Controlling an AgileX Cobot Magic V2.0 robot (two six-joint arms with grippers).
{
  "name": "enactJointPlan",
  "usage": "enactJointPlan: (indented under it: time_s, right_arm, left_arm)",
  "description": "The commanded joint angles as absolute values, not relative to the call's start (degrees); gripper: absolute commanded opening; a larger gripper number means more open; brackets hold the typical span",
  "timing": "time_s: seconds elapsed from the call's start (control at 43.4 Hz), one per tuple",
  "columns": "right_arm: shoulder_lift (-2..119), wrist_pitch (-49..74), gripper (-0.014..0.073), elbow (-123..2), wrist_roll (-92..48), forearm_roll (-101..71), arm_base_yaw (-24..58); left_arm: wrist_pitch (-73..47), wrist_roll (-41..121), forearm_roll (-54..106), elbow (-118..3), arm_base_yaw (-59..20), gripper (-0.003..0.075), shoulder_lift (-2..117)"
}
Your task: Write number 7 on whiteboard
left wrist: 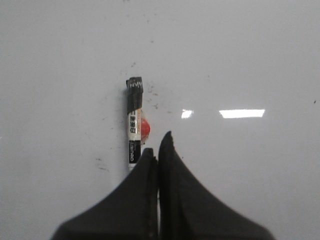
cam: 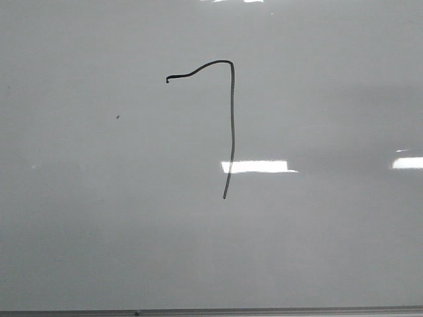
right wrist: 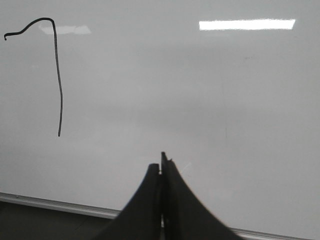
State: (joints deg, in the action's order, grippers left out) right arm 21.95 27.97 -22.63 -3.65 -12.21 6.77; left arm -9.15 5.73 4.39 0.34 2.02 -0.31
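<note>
Glossy and pale grey, the whiteboard (cam: 330,251) fills the front view, with bright rectangular reflections and a thin frame edge along its lower border. On it stands the number 7 (cam: 231,119): a wavy top stroke with a small hook at its far end, then a long, nearly vertical stem that leans slightly toward its foot. A tiny dark speck (cam: 117,117) lies apart from it and is not part of the figure.

Neither arm shows in the front view. The left gripper (left wrist: 157,150) has its fingers pressed together, and the marker (left wrist: 134,120) lies on the white surface beyond them, off to their left; it is not in the gripper. The right gripper (right wrist: 161,167) is closed on nothing, near the frame edge, well apart from the digit.

By the look of it, the writing is finished. Doing the remaining step well means keeping the grippers off the board, so no smear spoils the stem.
</note>
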Motion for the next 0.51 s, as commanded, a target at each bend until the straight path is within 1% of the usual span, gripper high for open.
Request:
enactJointPlan:
  time_s: [0.0, 0.484]
  right_arm:
    - [22.23, 23.73, -0.0068, -24.23, -3.78, -12.35, 6.45]
    - [22.23, 23.72, -0.0068, -24.23, -3.78, -12.35, 6.45]
  left_arm:
    - [-3.07, 5.07, 4.51, 0.46, 1.54, -0.002, -1.12]
    - [-3.19, 5.07, 4.51, 0.58, 1.54, -0.002, -1.12]
